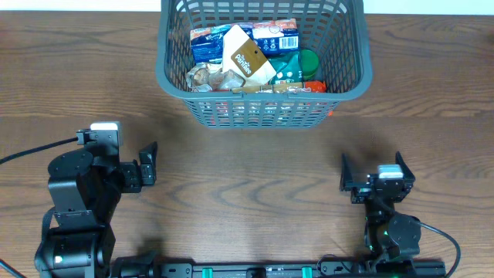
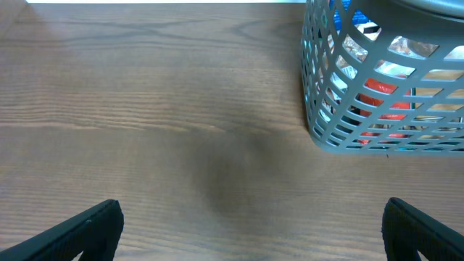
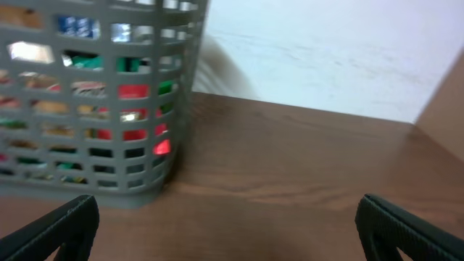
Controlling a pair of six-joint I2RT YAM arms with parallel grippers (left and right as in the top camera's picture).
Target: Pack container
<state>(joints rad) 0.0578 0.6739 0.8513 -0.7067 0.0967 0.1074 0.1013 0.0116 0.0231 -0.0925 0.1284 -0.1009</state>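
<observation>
**A:** Starting at the left gripper: how do the jaws stand?

**B:** Spread wide, with nothing between them. Facing only bare wood of the table straight ahead.

**A:** And at the right gripper?

**B:** Same again: spread wide, gripping nothing. Low over the wood; cannot tell whether touching it.

**A:** Further out from the jaws?

**B:** Ahead and to the right of the left jaws, the container, upright on the table. Ahead and to the left of the right jaws, that same basket. Well apart from both pairs of fingertips.

**A:** Inside it?

**B:** Heaped groceries. A tan packet tilted on top near the middle, a blue packet beyond it on the left jaws' side, a green lid on the right jaws' side. Lower down, a red item showing through the slots.

**A:** Anything loose between jaws and basket?

**B:** Nothing visible in any view.

**A:** Which step, then?

**B:** Looks like the very end of packing: goods in, both arms parked short of the basket.

**A:** Next move?

**B:** Probably none beyond keeping clear. Should another item turn up, calls for jaws as wide as now, a firm close on it, a lift over the thick rim, and a release onto the heap without knocking the tilted tan packet.
</observation>
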